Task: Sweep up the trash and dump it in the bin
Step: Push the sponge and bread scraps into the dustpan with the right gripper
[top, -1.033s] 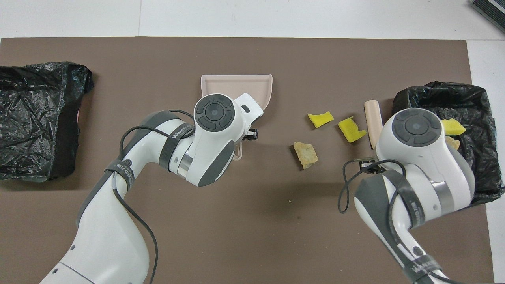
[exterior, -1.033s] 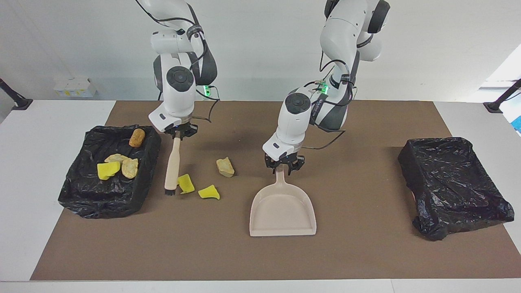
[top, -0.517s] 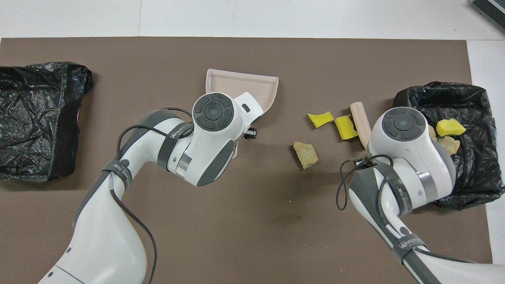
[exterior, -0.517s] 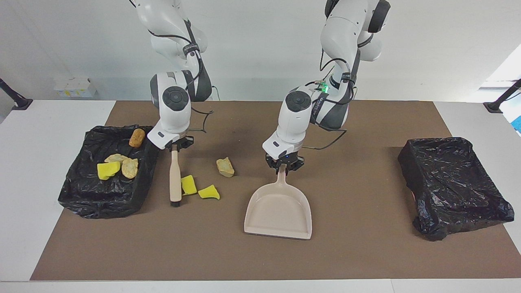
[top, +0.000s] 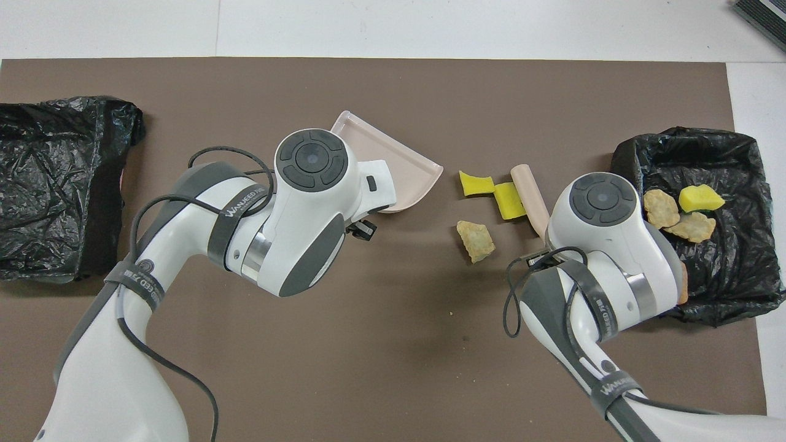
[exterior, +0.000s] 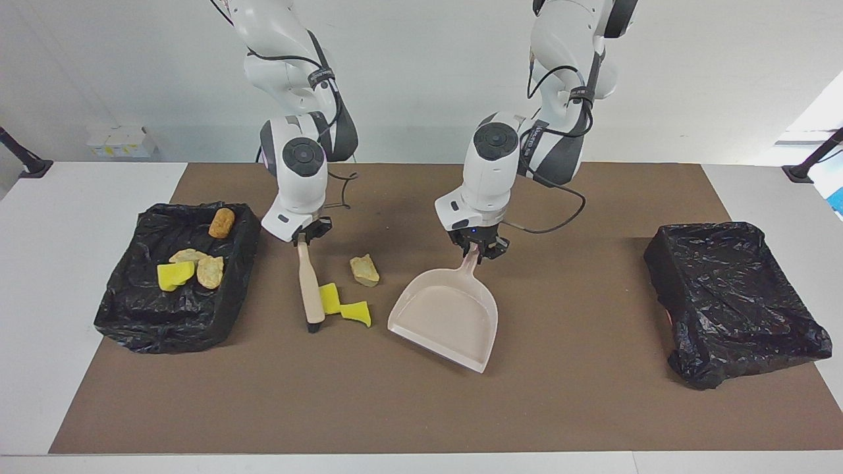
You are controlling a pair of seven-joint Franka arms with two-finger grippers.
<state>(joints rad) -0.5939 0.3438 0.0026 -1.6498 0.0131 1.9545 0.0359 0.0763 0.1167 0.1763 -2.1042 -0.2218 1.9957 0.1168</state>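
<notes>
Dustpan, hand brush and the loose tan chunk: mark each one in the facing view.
dustpan (exterior: 442, 319), facing view, bare floor of its pan.
hand brush (exterior: 307, 286), facing view, middle of its beige handle.
tan chunk (exterior: 364, 270), facing view, its top face.

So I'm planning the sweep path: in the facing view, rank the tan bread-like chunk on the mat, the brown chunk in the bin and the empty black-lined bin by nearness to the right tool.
1. Tan bread-like chunk, on the mat beside the brush.
2. Brown chunk, in the bin at the right arm's end.
3. Empty black-lined bin, at the left arm's end.
</notes>
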